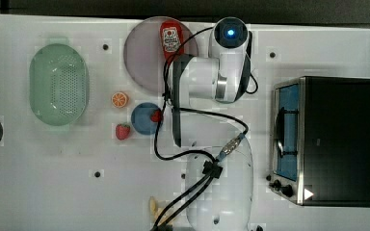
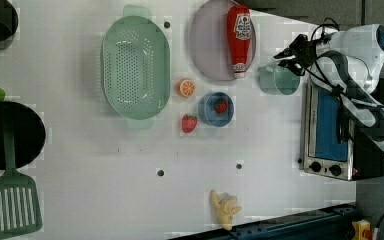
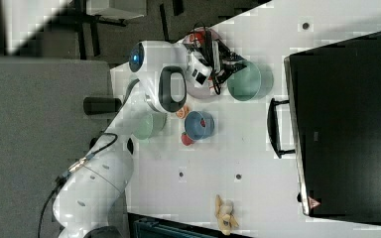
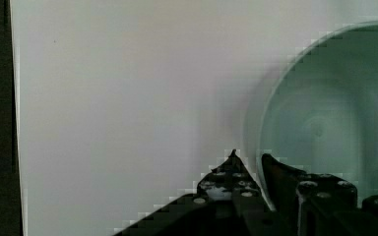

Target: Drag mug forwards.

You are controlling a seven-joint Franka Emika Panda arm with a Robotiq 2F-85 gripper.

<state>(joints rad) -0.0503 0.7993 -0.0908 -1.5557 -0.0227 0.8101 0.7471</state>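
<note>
In the left view, the small pale mint-green mug (image 2: 279, 80) stands on the white surface (image 2: 105, 165), between the round grey plate (image 2: 206, 45) at the left view's top centre and the metal toaster oven (image 2: 330, 135) at the left view's lower right. The red ketchup bottle (image 2: 240, 40) lies on the plate. The black gripper (image 2: 296, 62) sits at the mug's rim, one finger (image 4: 285, 182) inside.
</note>
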